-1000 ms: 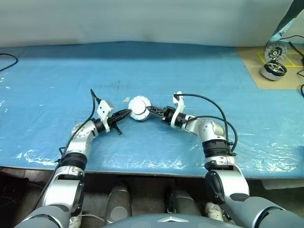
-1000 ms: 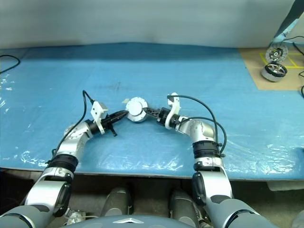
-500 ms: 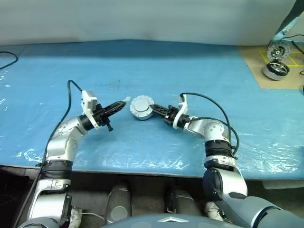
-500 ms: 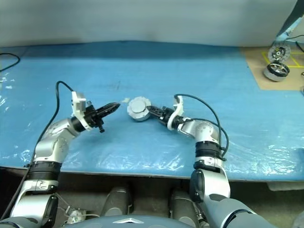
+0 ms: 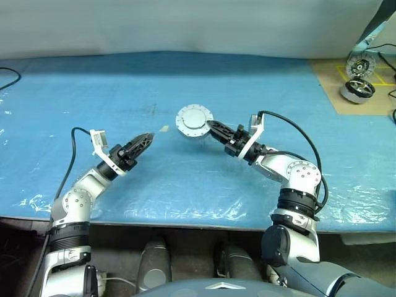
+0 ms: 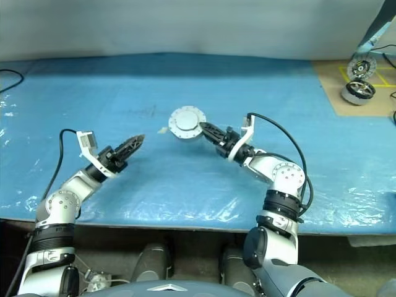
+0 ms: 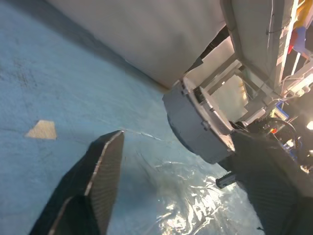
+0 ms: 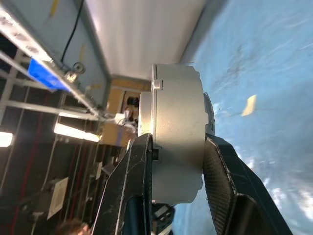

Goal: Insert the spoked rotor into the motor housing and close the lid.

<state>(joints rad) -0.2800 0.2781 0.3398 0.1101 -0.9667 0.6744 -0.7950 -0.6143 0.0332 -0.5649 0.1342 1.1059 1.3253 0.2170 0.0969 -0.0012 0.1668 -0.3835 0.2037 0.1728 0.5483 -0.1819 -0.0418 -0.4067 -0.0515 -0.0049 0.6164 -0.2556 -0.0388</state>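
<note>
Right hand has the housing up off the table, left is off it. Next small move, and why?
Probably pass the motor housing to the left hand in the air. The right hand pinches it by the edge, roughly level in the air, while the left hand is apart from it, holding nothing.

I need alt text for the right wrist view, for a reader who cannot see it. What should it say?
The right gripper holds the round silver-grey motor housing, seen edge-on, one black finger pressed on each flat face. Behind it lies the blue table cover with a small tan scrap on it.
</note>
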